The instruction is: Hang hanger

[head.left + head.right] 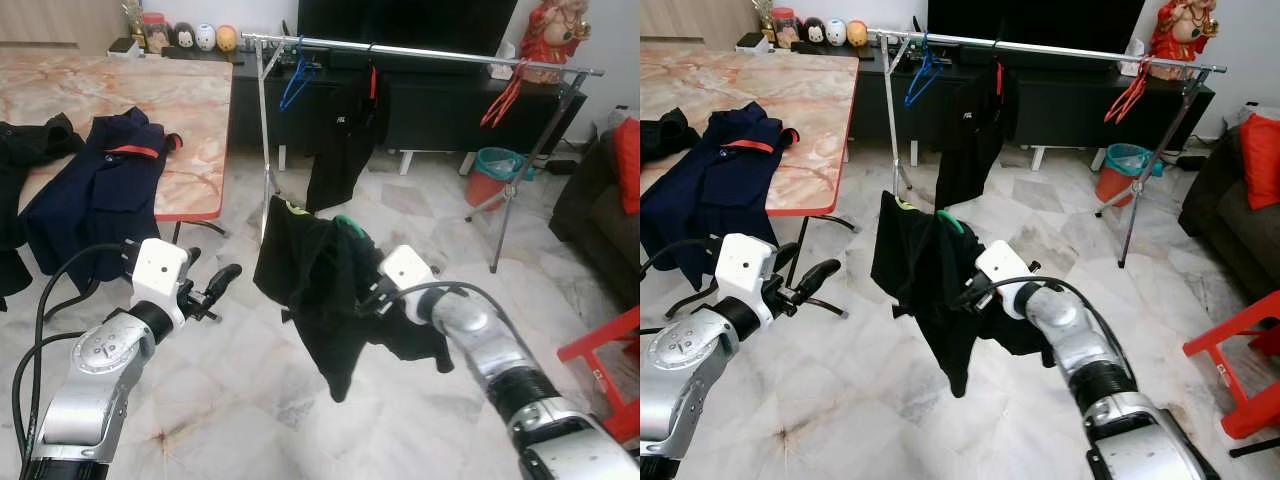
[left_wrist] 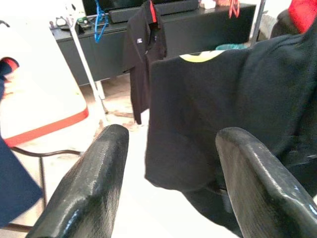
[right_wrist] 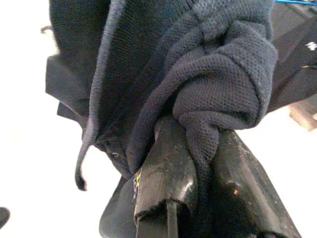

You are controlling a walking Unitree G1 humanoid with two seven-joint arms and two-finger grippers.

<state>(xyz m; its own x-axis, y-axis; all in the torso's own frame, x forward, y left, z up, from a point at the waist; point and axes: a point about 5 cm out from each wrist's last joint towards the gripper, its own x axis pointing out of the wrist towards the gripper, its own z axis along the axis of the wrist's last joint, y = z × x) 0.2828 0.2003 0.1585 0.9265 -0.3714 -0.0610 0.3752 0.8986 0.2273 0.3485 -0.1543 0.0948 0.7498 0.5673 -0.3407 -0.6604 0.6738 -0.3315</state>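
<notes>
Right gripper clamped on bunched fabric of black shirt; shirt hangs off it above floor, green hanger peeking at collar. In right wrist view, fingers pinch fabric fold between them. Left gripper just left of shirt, not touching, fingers spread, nothing held. Rack well beyond, carrying blue hanger, another black shirt, red hangers. Navy garment draped on table at left.

Black shirt on green hanger, silver rail, pink marble table
</notes>
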